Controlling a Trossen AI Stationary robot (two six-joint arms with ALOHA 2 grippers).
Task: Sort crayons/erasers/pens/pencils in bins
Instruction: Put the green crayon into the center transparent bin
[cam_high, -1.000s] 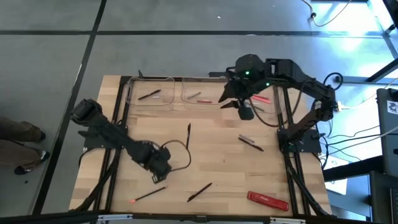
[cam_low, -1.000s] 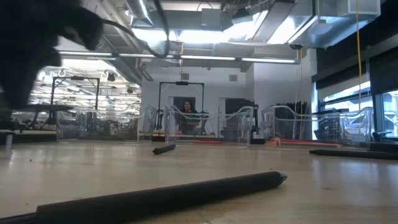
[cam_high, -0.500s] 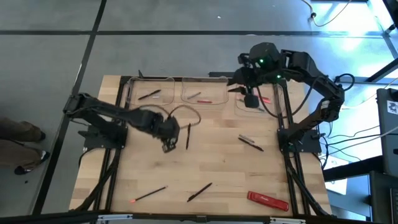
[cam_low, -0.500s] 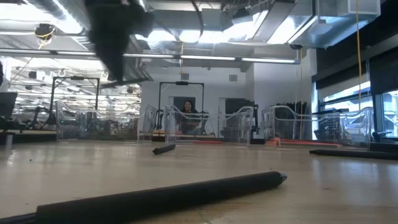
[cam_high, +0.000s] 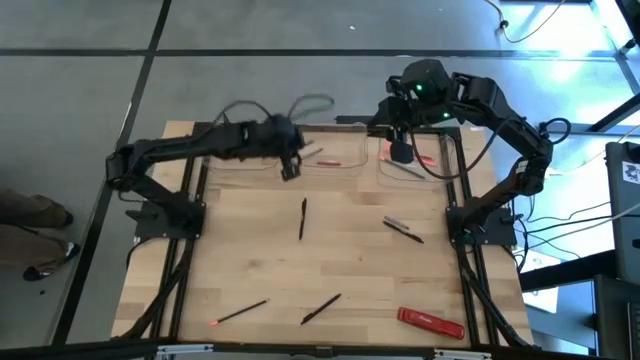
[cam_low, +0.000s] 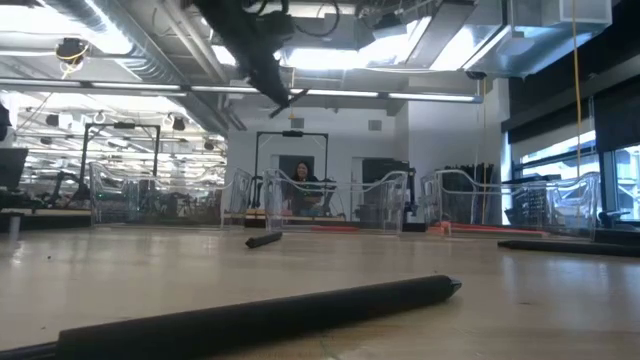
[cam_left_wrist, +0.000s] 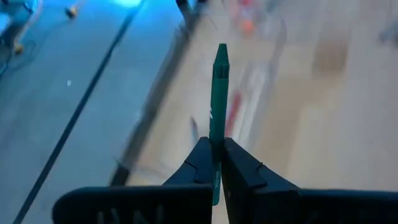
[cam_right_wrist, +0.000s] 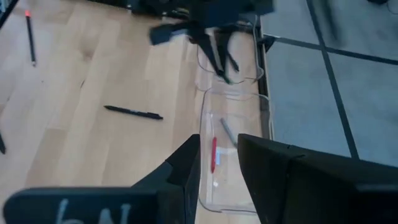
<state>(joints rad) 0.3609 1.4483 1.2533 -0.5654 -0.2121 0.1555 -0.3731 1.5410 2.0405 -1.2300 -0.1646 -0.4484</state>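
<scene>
My left gripper (cam_high: 290, 166) hangs in the air over the gap between the left bin (cam_high: 214, 150) and the middle bin (cam_high: 345, 150). It is shut on a green crayon (cam_left_wrist: 219, 87). It also shows high up in the low view (cam_low: 272, 88). My right gripper (cam_high: 400, 152) is open and empty above the right bin (cam_high: 450, 170). Its fingers (cam_right_wrist: 219, 163) stand apart. The left bin holds a black pen (cam_high: 240, 153). The middle bin holds a red stick (cam_high: 327, 159). Black pens lie on the table at the middle (cam_high: 302, 218), right (cam_high: 405, 230) and near side (cam_high: 320, 308). My left gripper pinches the green crayon by its back end (cam_left_wrist: 215, 134) between its two fingers. The crayon runs along the fingers and sticks out well past their tips, pointed end forward. It is lifted clear of the table and the bins.
A flat red bar (cam_high: 430, 322) lies near the front right edge. A thin stick with a red tip (cam_high: 240, 312) lies near the front left. In the low view a black pen (cam_low: 260, 315) lies close to the camera. A person shows far behind the table.
My left gripper has gone up and from the table's near left toward the far edge, carrying the crayon to above the bins. My right gripper has gone a little toward the far edge, over the right bin.
</scene>
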